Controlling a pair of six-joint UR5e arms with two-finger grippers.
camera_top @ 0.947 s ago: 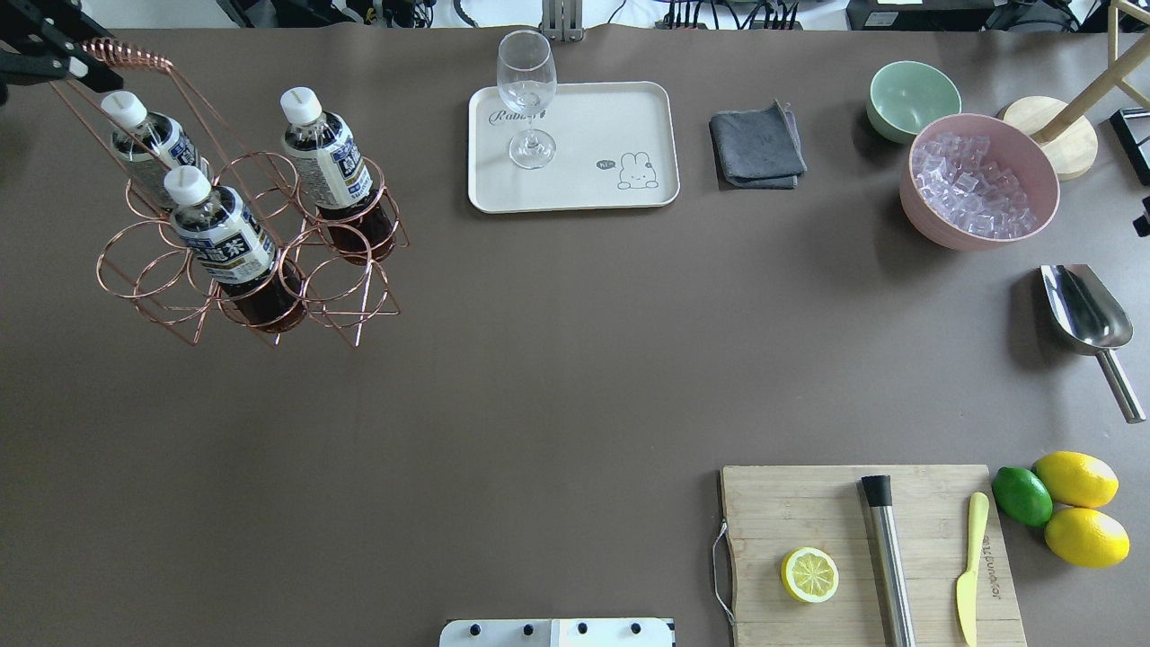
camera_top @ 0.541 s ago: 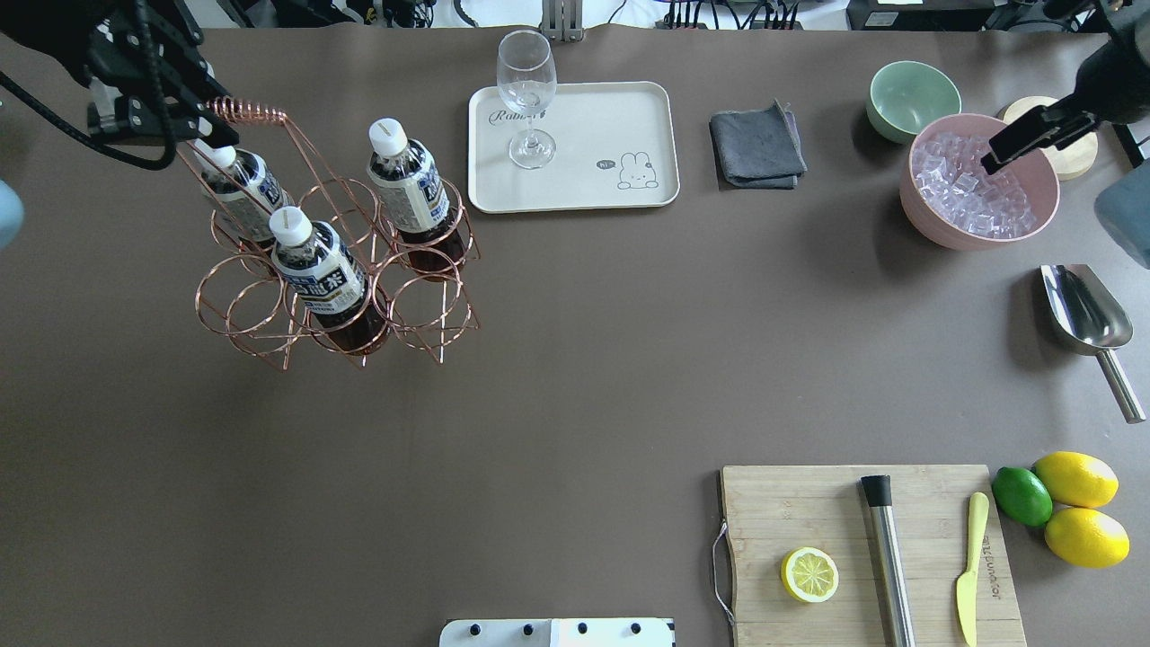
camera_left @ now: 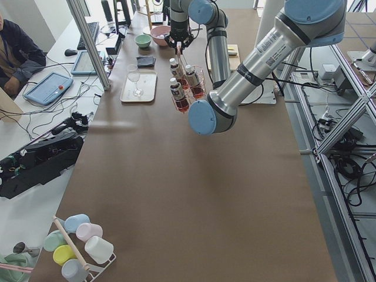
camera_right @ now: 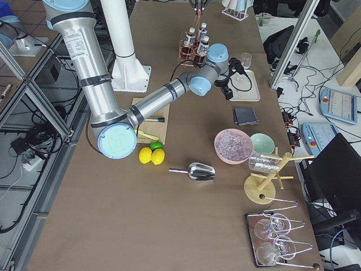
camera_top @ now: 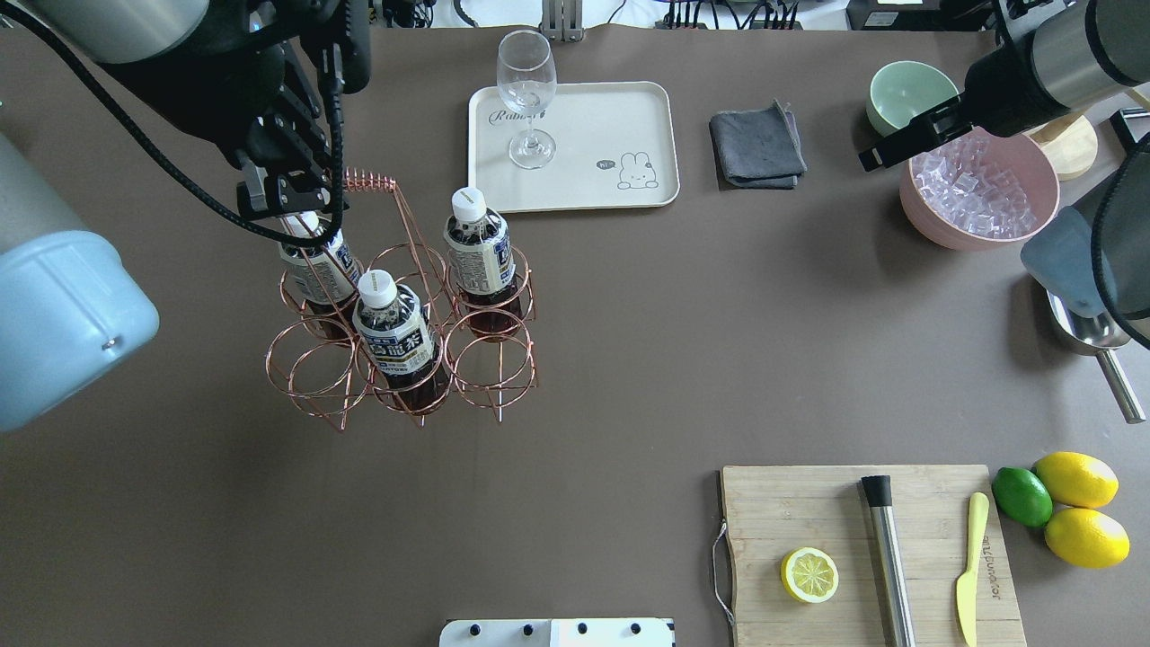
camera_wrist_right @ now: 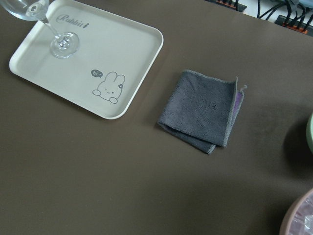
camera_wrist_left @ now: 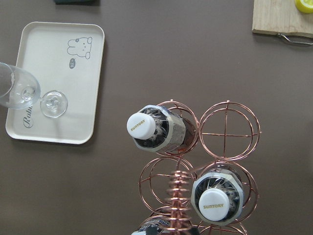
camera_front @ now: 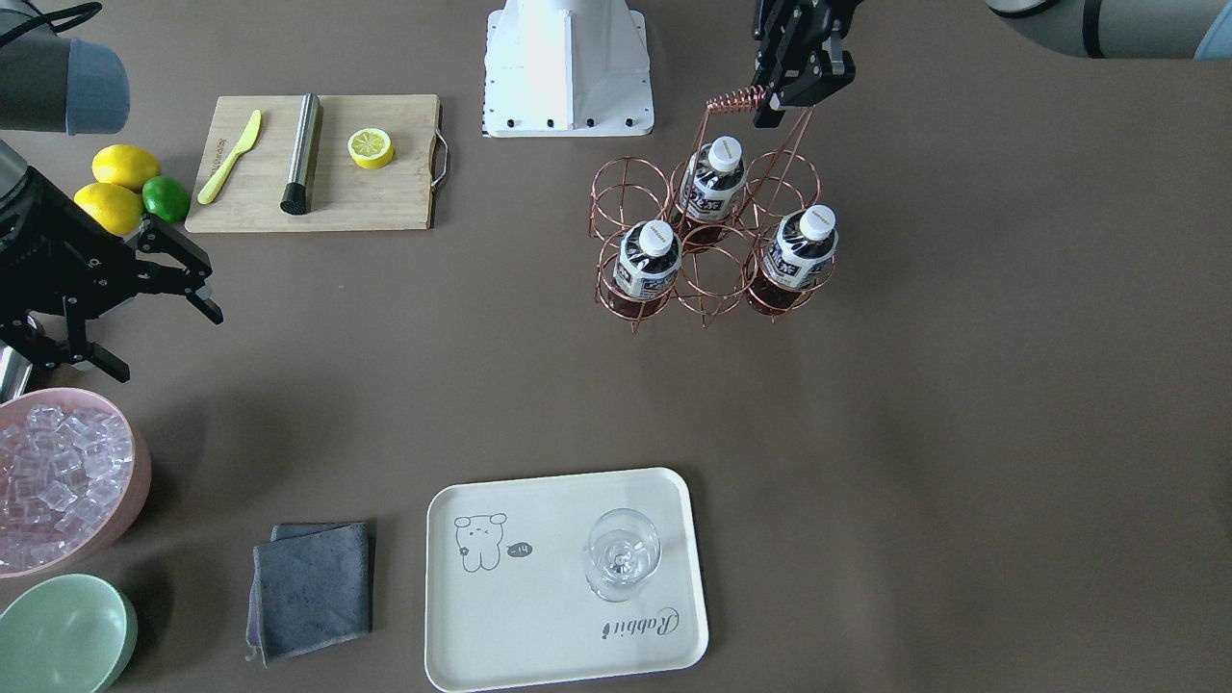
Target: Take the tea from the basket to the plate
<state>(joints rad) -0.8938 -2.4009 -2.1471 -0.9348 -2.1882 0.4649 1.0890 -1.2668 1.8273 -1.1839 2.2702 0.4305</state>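
My left gripper (camera_top: 334, 187) is shut on the coiled handle (camera_top: 373, 183) of the copper wire basket (camera_top: 490, 364) and holds it left of the table's middle. Three tea bottles stand in its rings: one (camera_top: 481, 256) nearest the plate, one (camera_top: 391, 337) in front, one (camera_top: 314, 270) partly under the gripper. The left wrist view looks down on two caps (camera_wrist_left: 143, 125) and the handle. The cream plate (camera_top: 593, 126) lies at the back with a stemmed glass (camera_top: 526, 90) on it. My right gripper (camera_front: 171, 345) is open and empty near the ice bowl.
A grey cloth (camera_top: 757, 146) lies right of the plate. A pink bowl of ice (camera_top: 979, 193), a green bowl (camera_top: 907, 94) and a metal scoop (camera_top: 1092, 332) are at the right. A cutting board (camera_top: 791, 512) holds a lemon half, muddler and knife; lemons and a lime lie beside it.
My left gripper has carried the basket with its three bottles rightward and nearer, toward the table's middle. My right arm has come into view over the ice bowl.
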